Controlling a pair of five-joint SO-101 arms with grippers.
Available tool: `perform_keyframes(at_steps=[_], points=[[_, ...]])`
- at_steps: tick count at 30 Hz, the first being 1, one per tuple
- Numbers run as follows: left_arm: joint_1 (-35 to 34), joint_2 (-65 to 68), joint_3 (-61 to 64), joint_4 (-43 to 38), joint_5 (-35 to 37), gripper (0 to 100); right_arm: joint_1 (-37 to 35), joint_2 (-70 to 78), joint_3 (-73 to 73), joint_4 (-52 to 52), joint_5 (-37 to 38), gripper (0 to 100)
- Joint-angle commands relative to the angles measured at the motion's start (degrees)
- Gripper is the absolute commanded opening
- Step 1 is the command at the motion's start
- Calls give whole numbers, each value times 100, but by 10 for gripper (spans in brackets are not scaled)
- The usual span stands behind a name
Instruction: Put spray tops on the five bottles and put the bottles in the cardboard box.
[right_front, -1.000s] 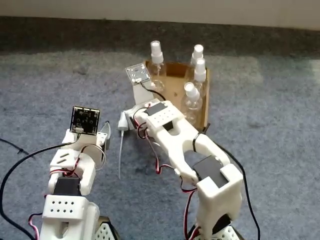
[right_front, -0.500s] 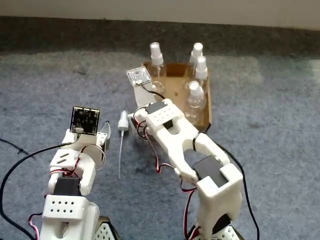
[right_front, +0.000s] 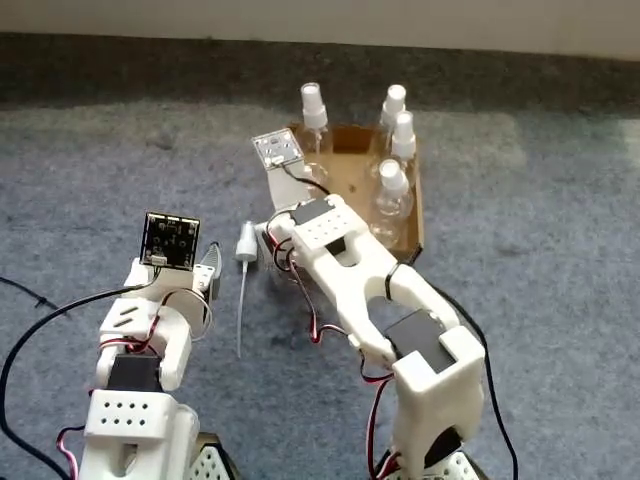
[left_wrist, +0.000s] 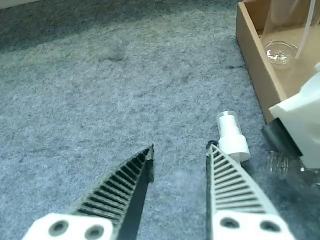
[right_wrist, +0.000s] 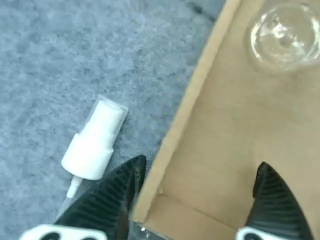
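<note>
1. Jaws of the left end effector (left_wrist: 180, 150) are spread, empty, over the carpeted worktop (left_wrist: 100, 90).
2. Just beside one jaw, the loose spray top (left_wrist: 231, 137) is lying flat; a skewed pinch could flick it away.
3. The right end effector (right_wrist: 200, 165) is spread astride the cardboard box (right_wrist: 185, 115) wall, which could be dragged if it shuts.
4. Four capped bottles (right_front: 391, 195) inside could then be toppled.

bare box floor (right_wrist: 215, 150) near corner, bottles (right_front: 393, 190) crowding far side
</note>
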Motion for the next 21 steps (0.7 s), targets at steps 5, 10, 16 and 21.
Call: perform_keyframes(at_steps=[5, 10, 16, 21], points=[[-48, -57, -13, -123, 18, 161, 127, -101, -822, 22, -18, 303], [-48, -57, -13, -123, 18, 161, 75, -101, -866, 22, -9, 303], [-48, -57, -13, -123, 18, 161, -66, -119, -1112, 145, 0, 303], [-48, -57, -13, -123, 18, 161, -338, -110, -2105, 998, 0, 303]])
